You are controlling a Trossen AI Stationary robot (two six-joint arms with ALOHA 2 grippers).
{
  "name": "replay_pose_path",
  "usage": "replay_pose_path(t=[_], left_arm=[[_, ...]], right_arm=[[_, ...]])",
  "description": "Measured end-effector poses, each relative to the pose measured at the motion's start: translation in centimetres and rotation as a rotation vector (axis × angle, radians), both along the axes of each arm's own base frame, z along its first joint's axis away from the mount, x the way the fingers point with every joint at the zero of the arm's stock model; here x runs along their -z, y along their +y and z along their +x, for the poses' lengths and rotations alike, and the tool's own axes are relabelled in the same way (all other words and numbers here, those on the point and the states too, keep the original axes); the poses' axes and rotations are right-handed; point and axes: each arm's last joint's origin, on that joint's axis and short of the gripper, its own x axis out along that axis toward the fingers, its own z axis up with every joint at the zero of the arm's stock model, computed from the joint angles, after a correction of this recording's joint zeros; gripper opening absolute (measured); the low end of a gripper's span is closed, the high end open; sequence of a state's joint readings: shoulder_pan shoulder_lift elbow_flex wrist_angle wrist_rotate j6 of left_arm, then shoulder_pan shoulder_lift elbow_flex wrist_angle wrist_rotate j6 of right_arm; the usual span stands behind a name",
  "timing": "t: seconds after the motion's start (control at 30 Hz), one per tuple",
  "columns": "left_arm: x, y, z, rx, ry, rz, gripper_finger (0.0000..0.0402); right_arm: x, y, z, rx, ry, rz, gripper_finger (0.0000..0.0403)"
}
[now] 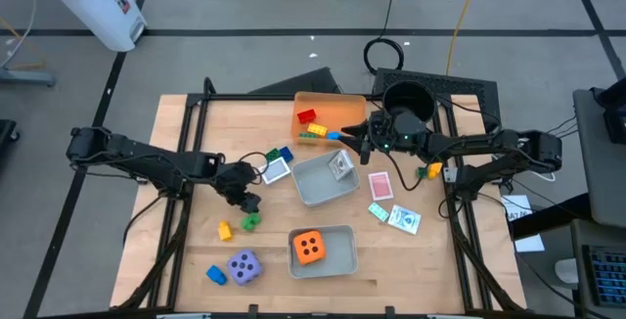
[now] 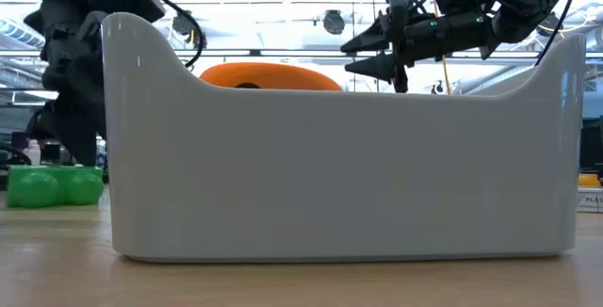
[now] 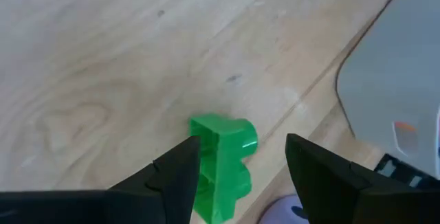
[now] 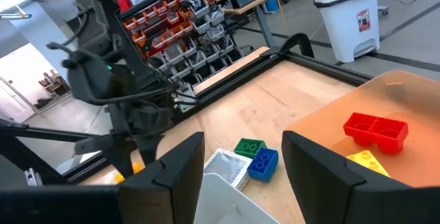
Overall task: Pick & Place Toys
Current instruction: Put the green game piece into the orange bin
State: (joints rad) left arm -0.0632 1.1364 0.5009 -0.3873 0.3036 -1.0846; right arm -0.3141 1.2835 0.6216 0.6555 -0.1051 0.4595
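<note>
A green brick (image 3: 223,165) lies on its side on the wooden table (image 1: 196,133), also seen as the green brick (image 1: 251,221) near a yellow brick (image 1: 224,229). My left gripper (image 3: 240,152) hangs open just above it, one finger on either side, touching nothing; from above, my left gripper (image 1: 245,198) sits left of the middle grey tray (image 1: 315,190). My right gripper (image 1: 358,143) stands open and level in the air between the orange tray (image 1: 328,102) and that grey tray. An orange die (image 1: 310,248) sits in the near grey tray (image 1: 342,260). A purple die (image 1: 244,266) and a blue brick (image 1: 215,274) lie at the near left.
The orange tray holds red, yellow, green and blue bricks. A green brick, a blue brick (image 4: 263,163) and a card (image 1: 276,170) lie left of the middle tray. Pink (image 1: 380,184), teal (image 1: 379,211) and white (image 1: 405,219) cards lie to its right. A black pot (image 1: 408,99) stands at the back.
</note>
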Motion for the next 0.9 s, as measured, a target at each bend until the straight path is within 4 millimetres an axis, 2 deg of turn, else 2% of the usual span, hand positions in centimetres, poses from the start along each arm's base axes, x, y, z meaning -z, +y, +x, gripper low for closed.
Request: replay_pose_path(t=[0.13,0.3,0.57,0.9], left_arm=[[-1.1,-1.0,0.7,0.041,0.038,0.058,0.0218],[-1.4,-1.7,1.2,0.077,0.13,0.17,0.0218],[0.4,-2.9,2.0,0.159,0.212,0.141,0.0218],[1.5,-3.4,2.2,0.181,0.263,0.146,0.0218]], right_arm=[[0.1,0.0,0.0,0.0,0.01,0.003,0.0187],[0.2,0.0,0.0,0.0,0.016,0.006,0.0187],[0.2,0.0,0.0,-0.001,0.017,0.006,0.0187],[0.2,0.0,0.0,-0.002,0.018,0.01,0.0187]])
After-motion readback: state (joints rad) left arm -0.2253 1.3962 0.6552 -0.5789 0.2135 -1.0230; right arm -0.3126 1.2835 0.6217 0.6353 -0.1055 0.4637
